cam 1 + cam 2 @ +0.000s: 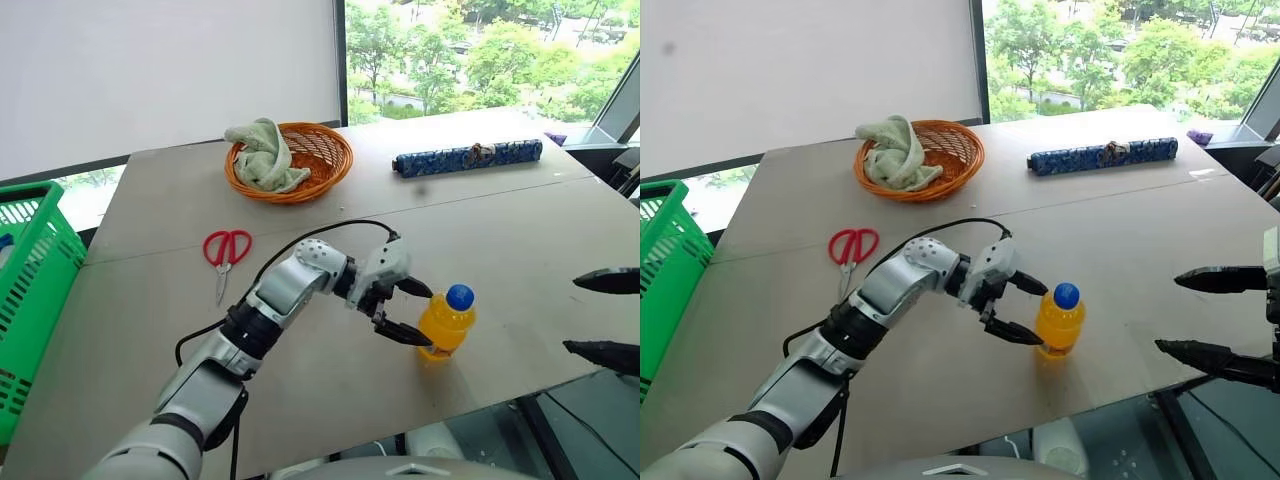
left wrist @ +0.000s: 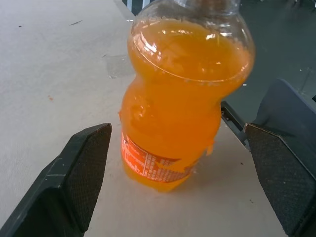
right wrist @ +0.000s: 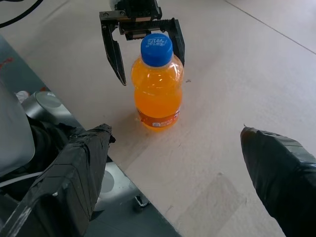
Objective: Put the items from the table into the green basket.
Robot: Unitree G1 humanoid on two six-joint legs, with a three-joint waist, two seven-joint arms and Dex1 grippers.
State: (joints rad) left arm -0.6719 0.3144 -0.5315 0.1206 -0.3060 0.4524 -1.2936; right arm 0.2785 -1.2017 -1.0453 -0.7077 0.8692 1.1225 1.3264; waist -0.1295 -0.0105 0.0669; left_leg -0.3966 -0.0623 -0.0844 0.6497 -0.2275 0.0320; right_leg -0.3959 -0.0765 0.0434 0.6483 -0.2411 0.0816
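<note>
Two items left: we count the red-handled scissors (image 1: 226, 251) and the orange drink bottle (image 1: 445, 323) on the counter (image 1: 520, 240), neither yet in the green basket (image 1: 30, 290).
Counter: wide grey-beige panels; we see the bottle upright near its front edge and the scissors lying flat toward the basket side.
Green basket: at our left, off the counter's edge; we cannot tell what lies inside it.
Progress: we judge the task early, the bottle's pickup being the step in hand.
Left gripper (image 1: 407, 312): jaws spread wide, level, one finger either side of the bottle, not pinching it.
Right gripper (image 1: 1200, 315): jaws spread, empty, hanging apart from the bottle at our right.
Around: an orange wicker basket (image 1: 300, 158) holding a pale green cloth (image 1: 262, 152), and a long blue patterned roll (image 1: 468, 157), both far back, well clear.
Obstruction: we see nothing between bottle and basket but the scissors.
</note>
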